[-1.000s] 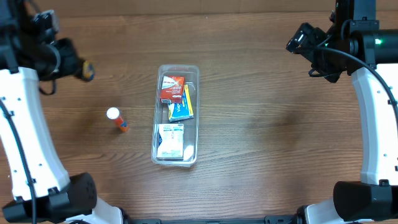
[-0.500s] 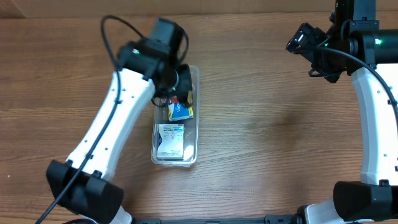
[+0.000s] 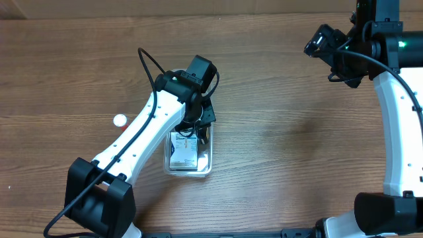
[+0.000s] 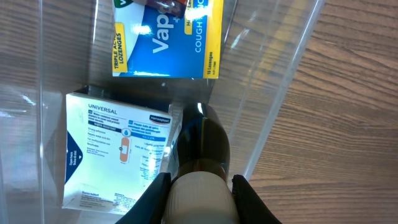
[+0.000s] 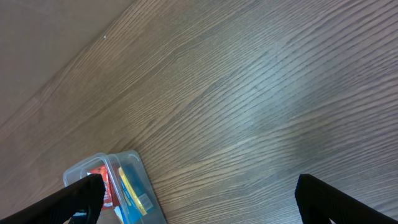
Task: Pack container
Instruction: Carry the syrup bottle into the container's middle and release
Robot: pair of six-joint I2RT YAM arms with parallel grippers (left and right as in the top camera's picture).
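Observation:
The clear plastic container (image 3: pixel 188 171) lies at the table's middle, with my left arm covering its far half. My left gripper (image 3: pixel 199 130) reaches into it. In the left wrist view the gripper (image 4: pixel 200 202) is shut on the white cap of a dark amber bottle (image 4: pixel 202 146). The bottle stands against the container's clear right wall (image 4: pixel 267 93), beside a white bandage box (image 4: pixel 118 149) and below a blue lozenge box (image 4: pixel 165 37). My right gripper (image 5: pixel 205 199) is open and empty, raised at the back right (image 3: pixel 328 46), far from the container (image 5: pixel 118 174).
A small white-capped bottle (image 3: pixel 119 120) lies on the wooden table left of the container, partly hidden by my left arm. The white box also shows in the overhead view (image 3: pixel 184 153) at the container's near end.
My left arm has swung from the table's far left to over the container, then moved along it towards its near end. The right arm has not moved.

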